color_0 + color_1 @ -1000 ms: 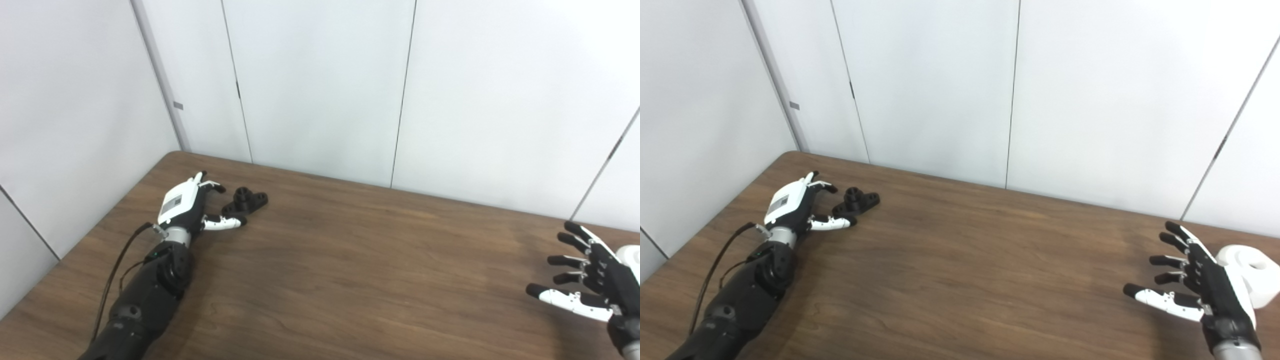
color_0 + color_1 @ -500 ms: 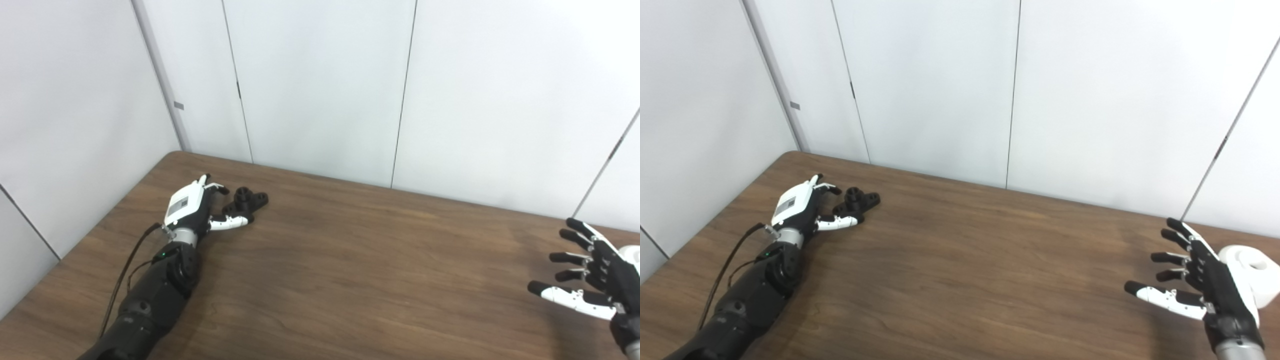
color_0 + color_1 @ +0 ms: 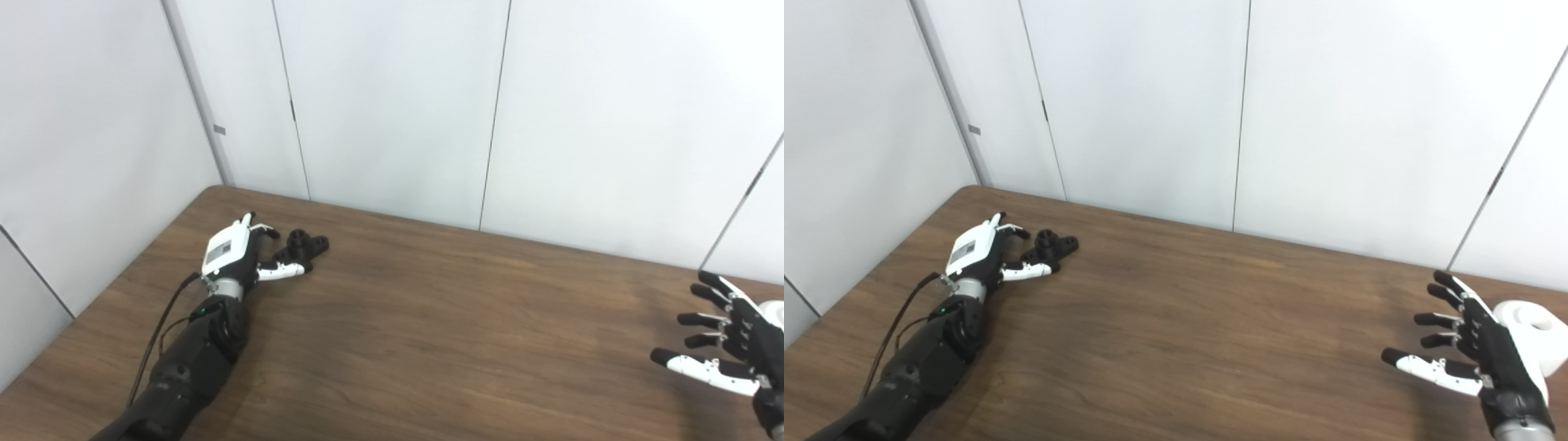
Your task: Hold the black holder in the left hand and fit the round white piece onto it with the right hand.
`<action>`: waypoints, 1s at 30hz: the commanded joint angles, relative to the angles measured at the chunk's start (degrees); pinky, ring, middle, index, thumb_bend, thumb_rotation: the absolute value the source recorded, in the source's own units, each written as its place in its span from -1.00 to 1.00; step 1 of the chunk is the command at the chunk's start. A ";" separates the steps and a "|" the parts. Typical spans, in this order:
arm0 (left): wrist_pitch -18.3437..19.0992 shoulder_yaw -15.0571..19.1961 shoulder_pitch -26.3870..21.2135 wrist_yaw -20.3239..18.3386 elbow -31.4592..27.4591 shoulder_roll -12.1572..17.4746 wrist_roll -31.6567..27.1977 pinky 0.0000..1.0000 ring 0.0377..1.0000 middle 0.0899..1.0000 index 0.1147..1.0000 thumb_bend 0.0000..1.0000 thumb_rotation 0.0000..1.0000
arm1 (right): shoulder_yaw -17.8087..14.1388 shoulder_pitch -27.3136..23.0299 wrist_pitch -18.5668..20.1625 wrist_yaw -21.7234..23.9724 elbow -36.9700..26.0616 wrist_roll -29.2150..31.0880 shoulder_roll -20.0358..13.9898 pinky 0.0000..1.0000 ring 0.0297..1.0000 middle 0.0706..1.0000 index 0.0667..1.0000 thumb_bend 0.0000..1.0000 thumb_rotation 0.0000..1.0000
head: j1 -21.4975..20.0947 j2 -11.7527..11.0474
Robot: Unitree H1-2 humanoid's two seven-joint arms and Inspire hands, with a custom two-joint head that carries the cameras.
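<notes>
Reaching toward the far left corner of the tabletop point(image 3: 429, 318), the left robot hand point(image 3: 236, 257) is set just beside the black holder point(image 3: 303, 244), fingers spread and thumb laid along the near side of the holder, nothing yet gripped; this placement is judged to prepare a grasp. The holder lies flat on the tabletop, still to be lifted. Well apart from the holder, at the right edge, the right robot hand point(image 3: 1482, 352) is held wide and empty, just beside the round white piece point(image 3: 1534, 337), judged ready for pickup.
</notes>
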 commanded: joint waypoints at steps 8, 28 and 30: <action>-2.18 -0.71 -0.32 -5.01 -0.76 -0.02 -3.73 1.00 1.00 1.00 0.26 0.77 -0.64 | -0.74 -1.85 -0.55 -0.34 -2.37 -0.22 -1.10 0.04 0.32 0.67 0.72 0.43 -0.78 | -0.39 0.44; -5.34 -2.65 0.54 -6.36 0.33 -1.21 -6.37 1.00 1.00 0.93 -0.16 0.05 -0.89 | -1.79 -2.02 0.06 -0.31 -3.23 0.03 -1.95 0.04 0.30 0.65 0.70 0.45 -0.77 | -0.73 1.17; -5.69 -2.55 0.78 -5.79 0.33 -1.48 -6.40 1.00 1.00 0.91 -0.16 0.05 -0.89 | -1.81 -2.00 0.17 -0.24 -3.41 0.08 -2.08 0.04 0.30 0.66 0.71 0.45 -0.76 | -0.76 1.22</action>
